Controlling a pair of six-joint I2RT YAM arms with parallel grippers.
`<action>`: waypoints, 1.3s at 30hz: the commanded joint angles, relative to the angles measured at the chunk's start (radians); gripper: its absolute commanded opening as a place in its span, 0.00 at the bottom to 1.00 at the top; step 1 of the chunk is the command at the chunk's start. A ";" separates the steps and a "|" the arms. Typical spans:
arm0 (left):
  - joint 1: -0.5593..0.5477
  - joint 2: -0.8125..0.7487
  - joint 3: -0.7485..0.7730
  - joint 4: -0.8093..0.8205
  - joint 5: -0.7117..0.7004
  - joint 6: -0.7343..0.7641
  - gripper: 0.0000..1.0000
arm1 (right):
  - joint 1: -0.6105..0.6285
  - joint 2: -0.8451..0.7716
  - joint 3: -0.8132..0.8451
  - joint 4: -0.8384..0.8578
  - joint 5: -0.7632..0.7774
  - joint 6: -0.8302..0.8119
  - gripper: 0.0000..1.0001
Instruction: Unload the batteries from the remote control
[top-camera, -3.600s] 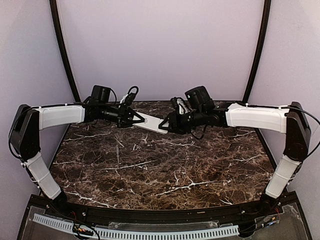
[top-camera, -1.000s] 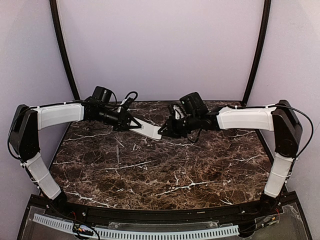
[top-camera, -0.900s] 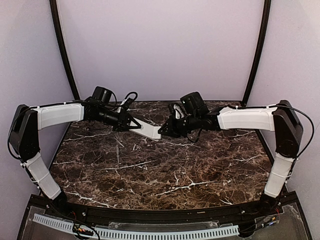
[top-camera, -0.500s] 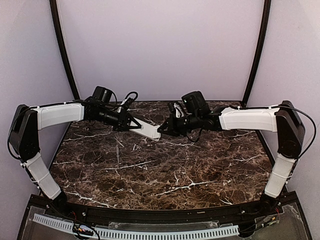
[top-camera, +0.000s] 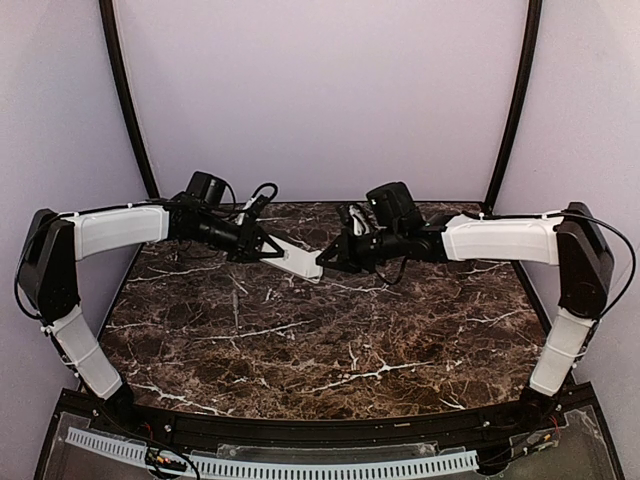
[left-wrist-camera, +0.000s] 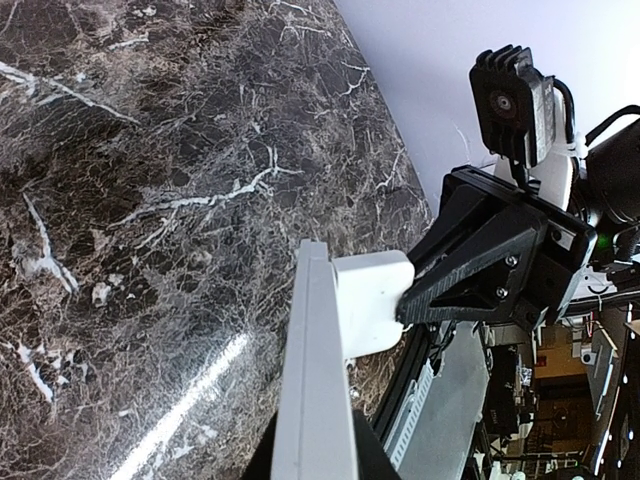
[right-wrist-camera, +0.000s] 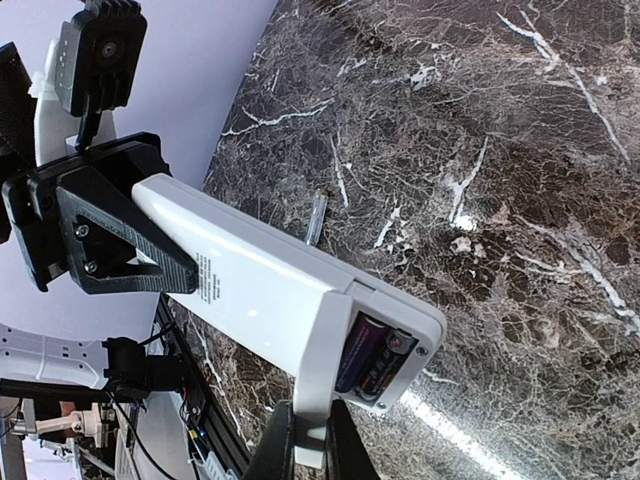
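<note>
Cover in right hand seemingly half-hides batteries in remote control.

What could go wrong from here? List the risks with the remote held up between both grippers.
1. The small white plastic cover is part-way off the slim white rectangular plastic remote control, baring the dark purple cylindrical batteries; they may drop onto the dark marble table.
2. The left gripper clamps only the remote's far end, so the right gripper's pull on the cover could twist it loose.
</note>
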 joint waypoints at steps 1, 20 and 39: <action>-0.003 -0.035 0.032 -0.026 -0.021 0.028 0.00 | 0.006 -0.072 -0.019 0.015 -0.032 -0.024 0.00; 0.035 -0.033 -0.004 0.106 0.112 -0.078 0.00 | -0.030 -0.231 -0.135 0.006 0.015 -0.044 0.00; 0.043 -0.038 -0.006 0.106 0.125 -0.078 0.00 | -0.082 -0.267 -0.062 -0.538 0.434 -0.221 0.00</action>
